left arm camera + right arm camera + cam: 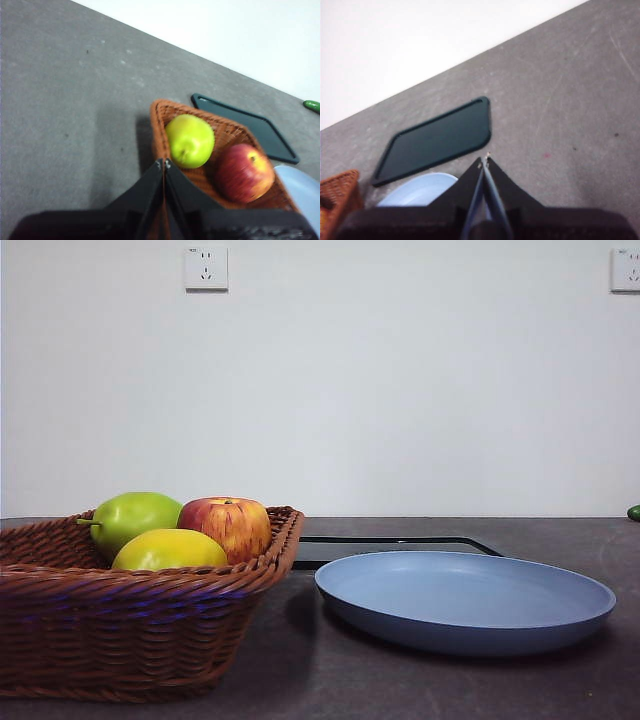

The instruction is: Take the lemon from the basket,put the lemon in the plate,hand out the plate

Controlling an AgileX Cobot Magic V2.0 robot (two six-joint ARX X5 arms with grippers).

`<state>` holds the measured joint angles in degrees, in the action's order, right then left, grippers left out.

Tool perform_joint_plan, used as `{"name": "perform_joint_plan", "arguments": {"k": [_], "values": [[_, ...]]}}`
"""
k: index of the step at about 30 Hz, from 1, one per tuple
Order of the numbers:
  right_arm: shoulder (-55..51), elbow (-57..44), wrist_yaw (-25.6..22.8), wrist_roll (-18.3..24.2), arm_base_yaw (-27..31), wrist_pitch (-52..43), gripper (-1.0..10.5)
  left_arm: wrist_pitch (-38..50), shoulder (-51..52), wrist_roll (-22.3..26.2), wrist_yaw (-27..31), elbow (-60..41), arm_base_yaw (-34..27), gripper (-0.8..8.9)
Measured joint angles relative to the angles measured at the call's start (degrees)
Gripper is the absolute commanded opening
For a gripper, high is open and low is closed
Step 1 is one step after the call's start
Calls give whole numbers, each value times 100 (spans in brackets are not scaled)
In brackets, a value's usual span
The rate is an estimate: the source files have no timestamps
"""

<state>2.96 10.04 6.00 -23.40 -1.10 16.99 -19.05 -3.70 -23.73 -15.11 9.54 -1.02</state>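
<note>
Sitting in the woven wicker basket [140,610], the smooth oval lemon [169,550] lies at the near side, touching the streaked red apple [227,526], with the green pear [131,518] behind it. Left end effector [164,162] hovers over the basket's braided rim, black jaws pressed together, holding nothing; pear just beyond its tips, apple further off to one side, lemon hidden from this camera. Right end effector [485,159] also has its jaws closed tip to tip and empty, above the grey speckled desk [570,100]; the round matte blue plate [465,598] sits just under its tips, flat black tray [437,137] beyond, basket corner off to the side. Plate is bare, low rim, beside the basket, apart from it.
</note>
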Motion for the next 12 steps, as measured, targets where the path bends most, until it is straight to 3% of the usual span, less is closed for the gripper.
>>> {"name": "perform_joint_plan", "arguments": {"k": [9,12], "values": [[1274,1488,11,92,0,918,6,-168,-1425,17,-627,1346,0,7],[1812,1932,254,267,0,1064,6,-304,-1954,232,-815,1810,0,7]]}}
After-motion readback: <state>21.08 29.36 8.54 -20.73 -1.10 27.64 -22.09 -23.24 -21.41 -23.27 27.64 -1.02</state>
